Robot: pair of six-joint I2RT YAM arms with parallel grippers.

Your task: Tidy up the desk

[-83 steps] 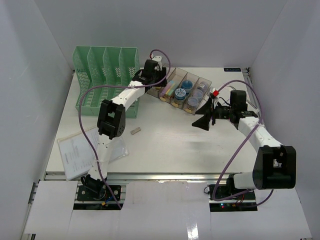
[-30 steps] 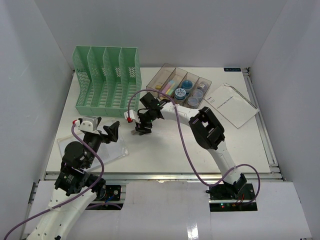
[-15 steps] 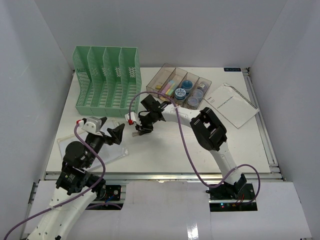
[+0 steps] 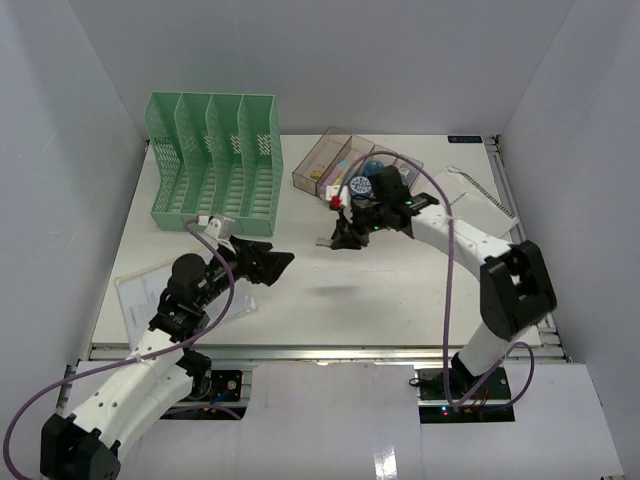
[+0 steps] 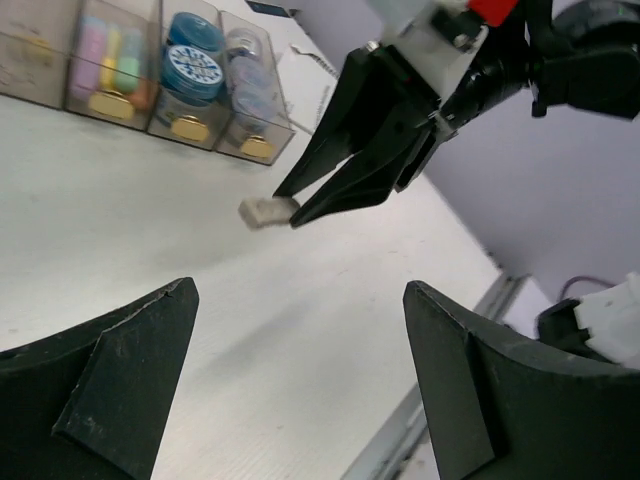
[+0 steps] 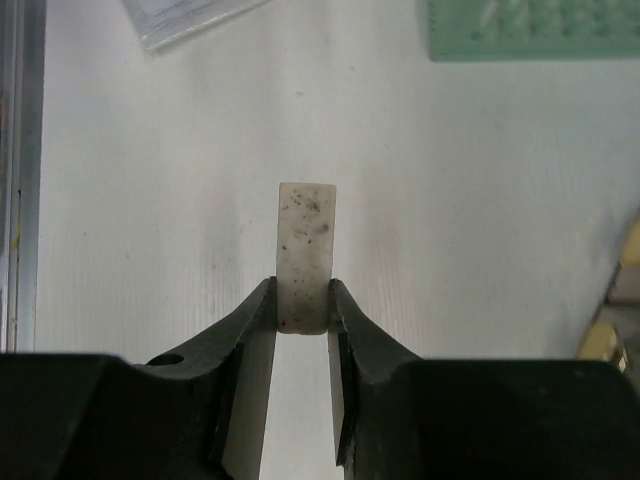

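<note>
While the right gripper point(image 6: 302, 300) pinches a small white eraser point(image 6: 305, 250) above the desk point(image 4: 400, 290), which spreads beneath both arms, the left gripper point(image 4: 270, 262) hangs wide open; a good drop likely needs 1 tray point(image 4: 312, 165) compartment squarely underneath.

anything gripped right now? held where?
Right gripper pinches the small white block by one end; the rest juts out forward. Left gripper open, empty.
</note>
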